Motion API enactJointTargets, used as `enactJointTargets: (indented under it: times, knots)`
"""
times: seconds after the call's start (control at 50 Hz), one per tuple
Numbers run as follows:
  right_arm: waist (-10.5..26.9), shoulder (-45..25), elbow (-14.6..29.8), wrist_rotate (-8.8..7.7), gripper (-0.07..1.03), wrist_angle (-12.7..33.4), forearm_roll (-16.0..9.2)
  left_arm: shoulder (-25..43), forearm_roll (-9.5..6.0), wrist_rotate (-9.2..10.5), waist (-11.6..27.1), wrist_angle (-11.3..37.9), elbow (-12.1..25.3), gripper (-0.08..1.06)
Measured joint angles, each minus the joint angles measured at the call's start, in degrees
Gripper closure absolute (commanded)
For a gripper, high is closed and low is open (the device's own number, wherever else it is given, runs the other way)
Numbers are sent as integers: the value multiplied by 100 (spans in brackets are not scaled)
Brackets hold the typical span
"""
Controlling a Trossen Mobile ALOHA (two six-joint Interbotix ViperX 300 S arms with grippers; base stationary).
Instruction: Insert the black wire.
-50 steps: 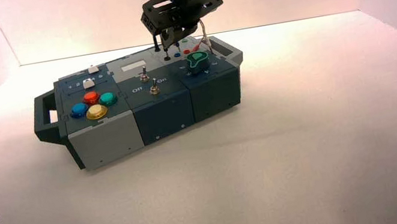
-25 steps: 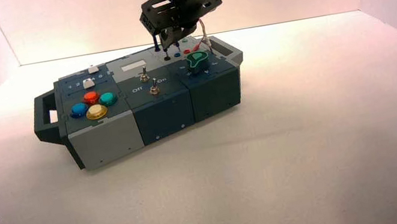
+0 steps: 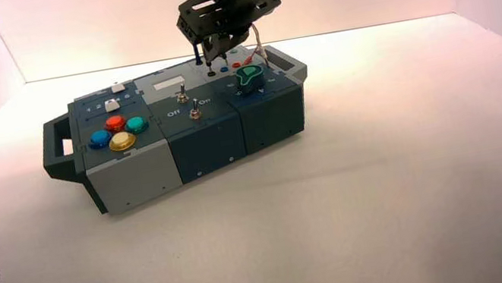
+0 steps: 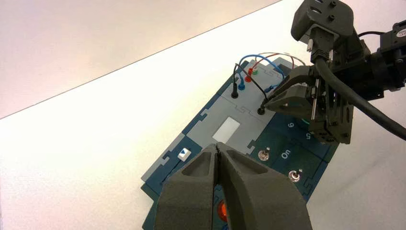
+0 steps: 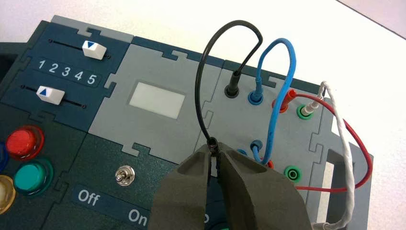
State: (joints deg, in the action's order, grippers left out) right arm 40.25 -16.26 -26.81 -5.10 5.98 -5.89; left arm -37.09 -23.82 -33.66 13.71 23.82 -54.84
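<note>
Barely shifted since a second ago, the right gripper (image 5: 213, 149) pinches the black wire's (image 5: 198, 86) near plug, narrowly closed, right at the front black socket (image 4: 261, 111). Beyond its fingertips, the wire loops to the rear black socket (image 5: 231, 92). The left gripper (image 4: 218, 145) waits, closed, off to its left.

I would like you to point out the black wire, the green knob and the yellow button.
black wire (image 5: 197, 91): right wrist view, its loop
green knob (image 3: 249, 74): high view, its top
yellow button (image 3: 121, 141): high view, its cap

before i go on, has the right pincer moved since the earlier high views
No clear move: in the high view, the right pincer still hangs over the black socket beside the green knob.
</note>
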Motion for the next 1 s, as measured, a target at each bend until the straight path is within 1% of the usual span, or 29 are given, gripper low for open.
enactJointTargets:
  times: [0.46, 1.0]
  knots:
    - [0, -9, 9, 0, 98, 0, 9, 0, 0, 0, 0, 0, 0, 101]
    - [0, -105, -79, 0, 98, -70, 0, 0, 0, 0, 0, 0, -9, 101]
